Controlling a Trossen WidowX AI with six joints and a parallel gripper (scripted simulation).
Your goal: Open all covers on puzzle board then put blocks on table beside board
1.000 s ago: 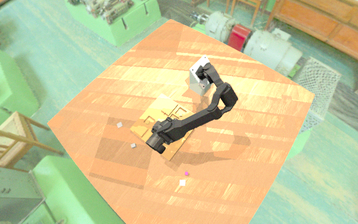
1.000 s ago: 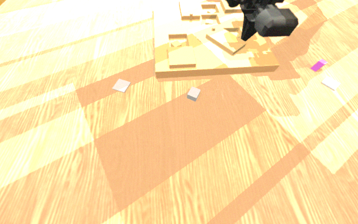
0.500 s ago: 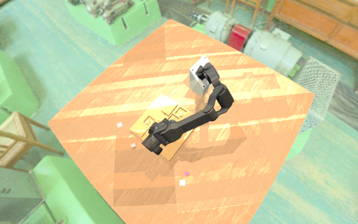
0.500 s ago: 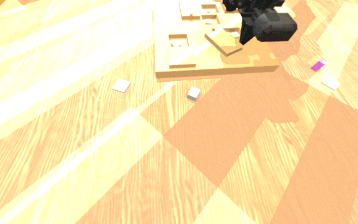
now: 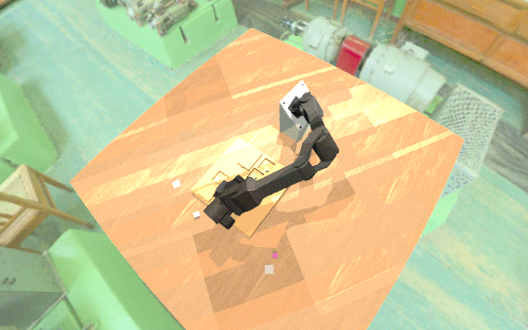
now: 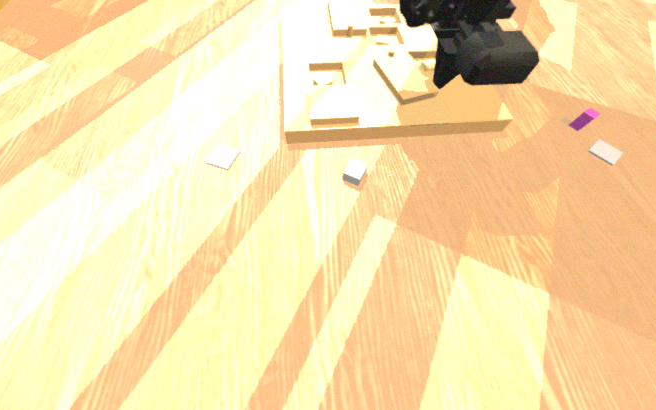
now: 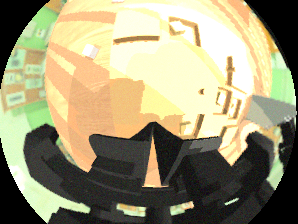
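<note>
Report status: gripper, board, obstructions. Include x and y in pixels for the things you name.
Gripper [image 6: 440, 84] [image 7: 153, 125] shut, nothing held, over puzzle board [image 5: 250, 234] [image 6: 397, 133]. Swivelling cover [image 6: 397, 71] skewed beside it. White pieces and magenta block [image 5: 274, 254] [image 6: 583, 119] on table, off board. Arm blocks part of top view.

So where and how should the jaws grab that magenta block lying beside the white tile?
Probably from above, jaws across the narrow width of the magenta block, near mid-length; it looks longer than wide, and the white tile isn't touching it.

Reads as a workshop or machine room. Big grey cylindrical machine [image 5: 401, 76] with a bright red guard [image 5: 352, 55], perforated grey metal cover [image 5: 468, 122] nearby. Metal mechanism [image 5: 163, 12] on a green block-shaped base [image 5: 200, 35]. Long brown wooden bench [image 5: 483, 40] alongside, worn blue-green floor [image 5: 85, 73]. Industrial kit, not home or office.
</note>
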